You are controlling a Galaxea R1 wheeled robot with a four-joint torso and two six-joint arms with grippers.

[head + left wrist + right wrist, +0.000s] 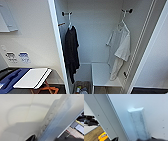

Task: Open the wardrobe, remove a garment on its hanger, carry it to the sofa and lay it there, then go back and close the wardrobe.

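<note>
The wardrobe (100, 30), a tall white cabinet with a white interior, stands open straight ahead in the head view. Both grippers are open; the left wrist view has only a dark sliver at its edge against a white door panel (60, 116), and the right wrist view looks closely at a white panel bearing a small raised white handle (139, 124). Inside the cabinet, on the right, the white short-sleeved shirt of thin cloth (120, 50) hangs long and loose from a thin white hanger (124, 21), whose hook sits on a black hook (129, 11) high on the right side wall. On the left hangs a black shirt (71, 50) (on its own white hanger). Below the white shirt lies a white shelf (102, 75). Left of the wardrobe, nearer, a white folded board (32, 78) rests on an orange-legged stand.
</note>
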